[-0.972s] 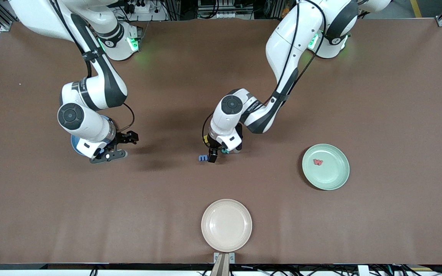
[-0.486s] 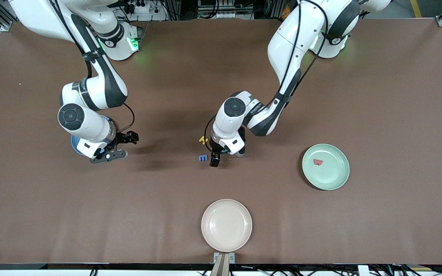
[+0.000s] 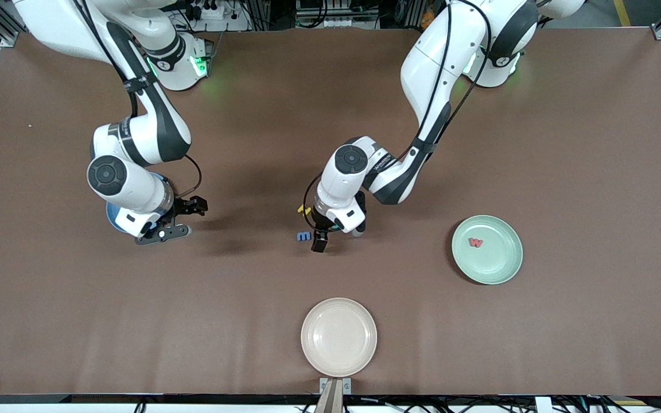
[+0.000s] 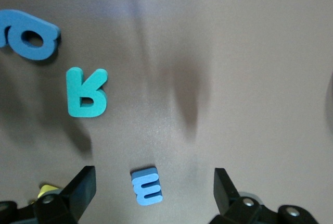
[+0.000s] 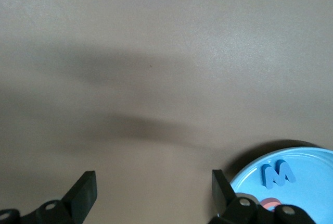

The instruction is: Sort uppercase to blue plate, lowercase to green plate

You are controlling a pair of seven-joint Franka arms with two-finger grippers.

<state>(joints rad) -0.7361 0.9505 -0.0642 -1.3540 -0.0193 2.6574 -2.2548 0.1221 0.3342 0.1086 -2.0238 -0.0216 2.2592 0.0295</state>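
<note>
The left gripper (image 3: 325,238) has shifted a little over the last second and now hangs low over the middle of the table with its jaws spread wide and nothing between them; in the left wrist view the small blue m (image 4: 146,186) lies flat on the table between the two open fingers, nearer one than the other and touching neither; in the front view it sits just beside the fingertip (image 3: 318,245), which has drifted slightly clear of it, and the yellow letter (image 3: 302,210) now peeks out from under the wrist; the teal R (image 4: 87,92) and a rounded blue letter (image 4: 28,35) lie on the table ahead of the gripper, apart from each other; this looks like lining up on the m, a lowercase piece bound for the green plate (image 3: 505,265), where the red w (image 3: 475,242) already lies; the right gripper (image 3: 172,219) waits, jaws open and empty, over the rim of the blue plate (image 5: 308,164), which holds the blue M (image 5: 277,173) and a red piece (image 5: 269,202) half hidden by the gripper; the sort is partly done; the cream plate (image 3: 338,337) plays no part.
</note>
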